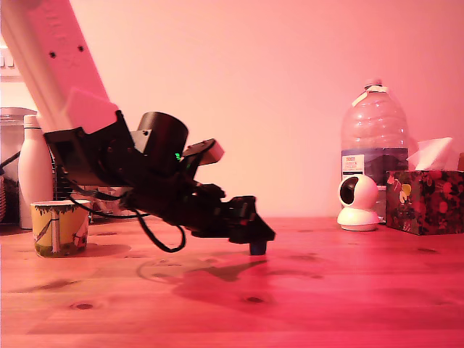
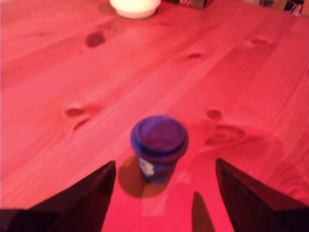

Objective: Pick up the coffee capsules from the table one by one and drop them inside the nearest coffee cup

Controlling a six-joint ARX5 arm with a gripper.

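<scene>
Capsule (image 2: 159, 146) stands on the table (image 2: 251, 87) between the wide-open, empty claw (image 2: 164, 193), apparently untouched.

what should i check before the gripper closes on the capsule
1. Gripper open: ok, fingers spread wide in the wrist view.
2. Capsule between the fingers: ok, roughly centred.
3. Capsule upright on the table: ok, wide rim up.
4. Fingers low enough to grip: cannot tell; in the exterior view the tip sits near the capsule.
5. Cup upright and open: ok, at the exterior view's left.
</scene>
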